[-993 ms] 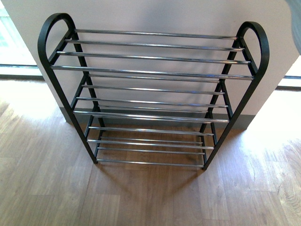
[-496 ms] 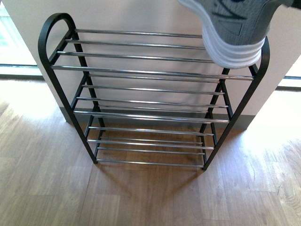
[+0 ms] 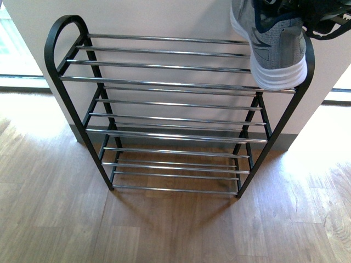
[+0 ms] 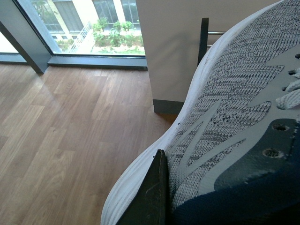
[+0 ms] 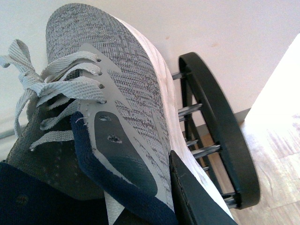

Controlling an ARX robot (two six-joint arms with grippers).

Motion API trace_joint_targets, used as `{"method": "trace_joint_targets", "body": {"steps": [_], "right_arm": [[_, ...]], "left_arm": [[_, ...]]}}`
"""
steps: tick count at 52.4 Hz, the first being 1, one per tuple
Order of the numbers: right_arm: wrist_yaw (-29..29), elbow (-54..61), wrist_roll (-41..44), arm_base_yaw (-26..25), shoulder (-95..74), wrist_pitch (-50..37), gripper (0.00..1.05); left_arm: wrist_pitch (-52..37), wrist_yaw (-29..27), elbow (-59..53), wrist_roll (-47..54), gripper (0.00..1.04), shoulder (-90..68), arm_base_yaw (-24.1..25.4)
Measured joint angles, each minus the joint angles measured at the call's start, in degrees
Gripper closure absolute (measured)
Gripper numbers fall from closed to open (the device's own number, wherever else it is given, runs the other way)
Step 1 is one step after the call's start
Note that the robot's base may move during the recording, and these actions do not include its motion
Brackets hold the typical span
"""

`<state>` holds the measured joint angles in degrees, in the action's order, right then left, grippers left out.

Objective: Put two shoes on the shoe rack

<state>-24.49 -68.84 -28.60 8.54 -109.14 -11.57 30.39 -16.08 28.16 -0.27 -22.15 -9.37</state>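
Status: both jaws loaded. Left gripper clamps first grey knit sneaker, shoe rack beyond its jaws. Right gripper clamps second grey knit sneaker, heel-low, rack's top tier below jaws. I'd level it, lower slowly.

Grey knit sneakers with thick white soles: two. First sneaker fills the left wrist view, second sneaker the right wrist view; front view catches only the second sneaker, at 1 o'clock. Black metal shoe rack with chrome bars: one. Tiers: three. Top-tier bars: four. Rounded frame ends: two.
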Motion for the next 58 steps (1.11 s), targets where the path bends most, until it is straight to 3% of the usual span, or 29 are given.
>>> {"method": "trace_joint_targets", "body": {"steps": [25,39,58], "right_arm": [[1.49,-3.43,-11.39,-0.90,-3.65,10.45,1.04],[-0.20,-4.70,-13.27,-1.75,-4.39,10.62,1.04],[1.95,-4.33,-14.05,-1.38,-4.42,9.64,1.01]], "left_arm": [[0.00,0.00,0.00,0.00,1.03,0.00,0.00],[0.00,0.00,0.00,0.00,1.03,0.00,0.00],[0.00,0.00,0.00,0.00,1.03,0.00,0.00]]}}
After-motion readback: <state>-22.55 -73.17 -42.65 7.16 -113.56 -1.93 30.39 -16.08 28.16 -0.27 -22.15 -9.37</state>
